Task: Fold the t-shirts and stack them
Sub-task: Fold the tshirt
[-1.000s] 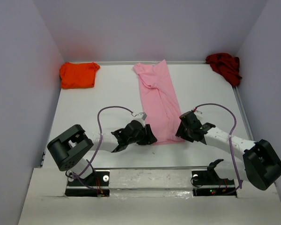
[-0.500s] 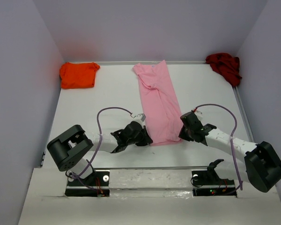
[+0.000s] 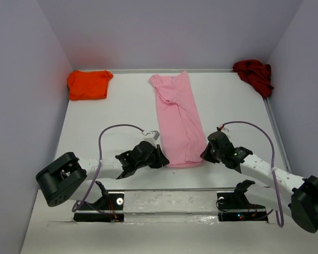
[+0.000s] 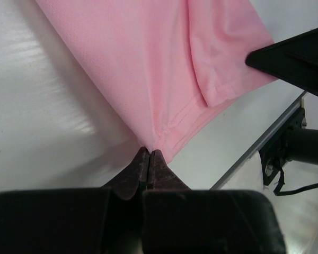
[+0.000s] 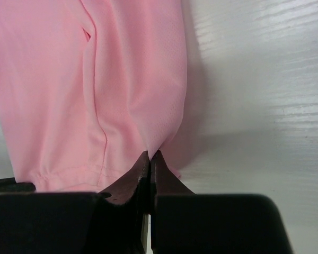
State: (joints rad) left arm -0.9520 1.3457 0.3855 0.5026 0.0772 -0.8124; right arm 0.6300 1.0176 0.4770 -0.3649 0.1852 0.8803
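The light pink t-shirt [image 3: 178, 119] lies folded lengthwise in a long strip down the middle of the table. My left gripper [image 3: 160, 156] is shut on its near left hem corner [image 4: 164, 135]. My right gripper [image 3: 205, 154] is shut on its near right edge [image 5: 164, 121]. Both hold the near end slightly lifted. The bright orange t-shirt [image 3: 88, 84] lies folded at the far left corner. The dark red t-shirt [image 3: 254, 75] lies crumpled at the far right corner.
The white table [image 3: 111, 121] is boxed in by grey-purple walls on three sides. A metal rail [image 3: 164, 189] runs along the near edge, with the arm bases on its near side.
Both grippers have pulled back toward the near edge with the pink t-shirt's hem in them, dragging the whole shirt toward me.
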